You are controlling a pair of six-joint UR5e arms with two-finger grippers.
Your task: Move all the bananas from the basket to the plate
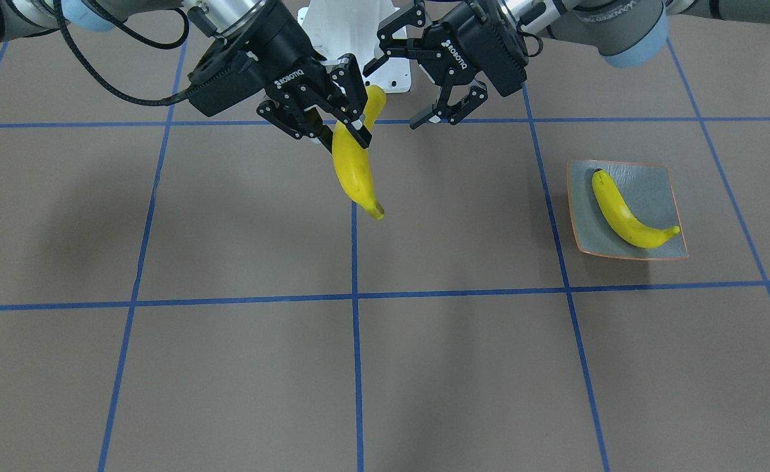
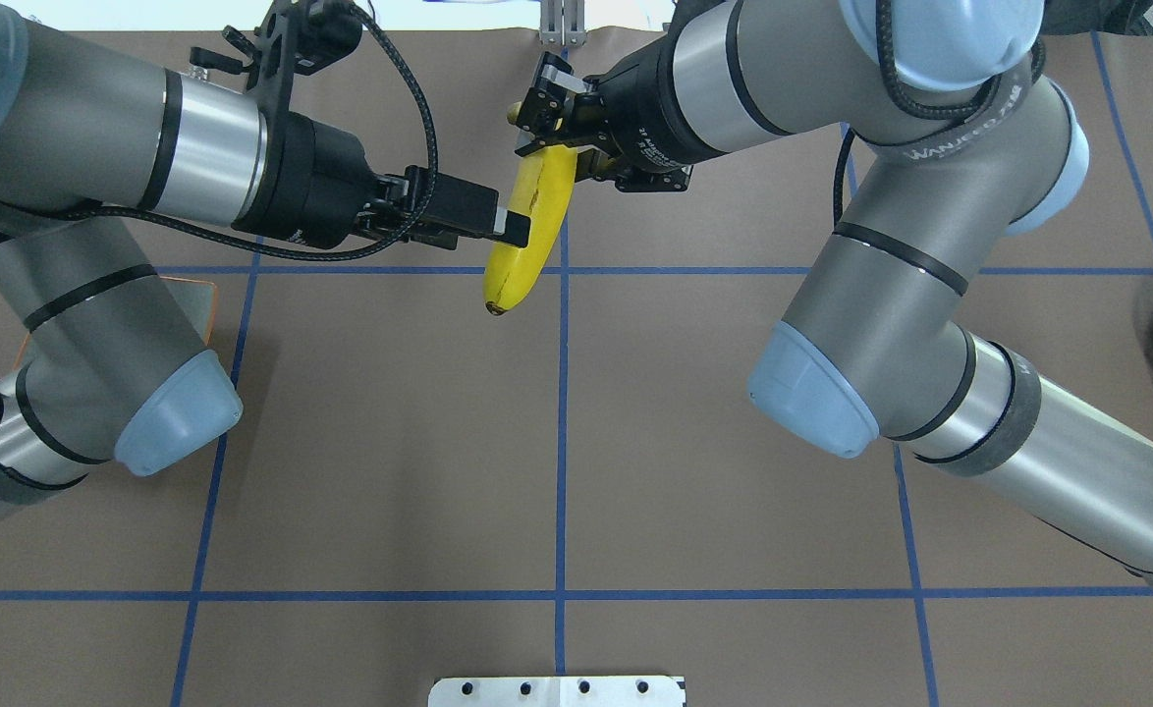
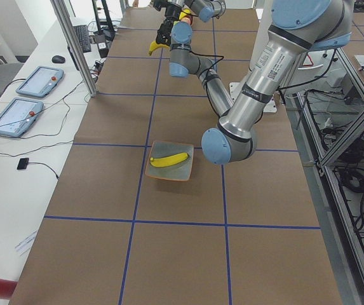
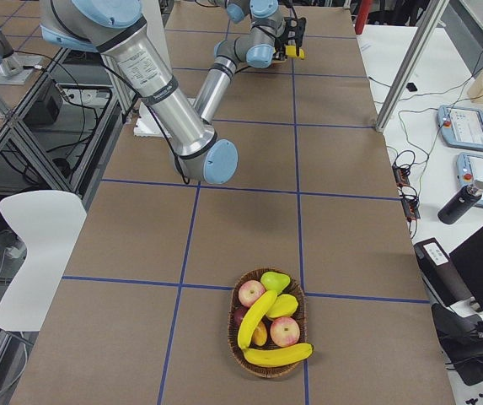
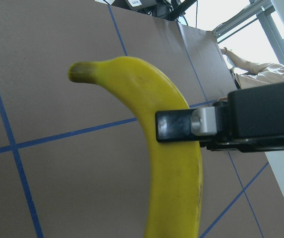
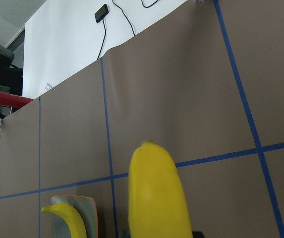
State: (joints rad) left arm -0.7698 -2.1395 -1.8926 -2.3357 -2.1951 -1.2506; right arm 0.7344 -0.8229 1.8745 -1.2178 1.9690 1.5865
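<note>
**Operator:** Where does everything lie?

**Robot:** The brown table (image 1: 227,367) carries it all. The basket (image 4: 232,331) sits at the end on my right. In it, two bananas (image 4: 256,321) lie among apples (image 4: 252,294) and a pear (image 4: 275,280). The plate (image 1: 654,190) lies well apart, on my left, with one banana (image 1: 624,213) resting slantwise across it.

**Operator:** And the fourth?

**Robot:** The fourth banana (image 1: 352,164) hangs in the air over the table's middle, well out from my base, its dark tip lowest. My right gripper (image 1: 342,124) is clamped on its upper part.

**Operator:** Your left one?

**Robot:** My left gripper (image 1: 393,93) has its jaws spread wide, just beside that banana's upper end. In my left wrist view one finger (image 5: 176,124) crosses in front of the fruit. I cannot tell whether it touches.
</note>
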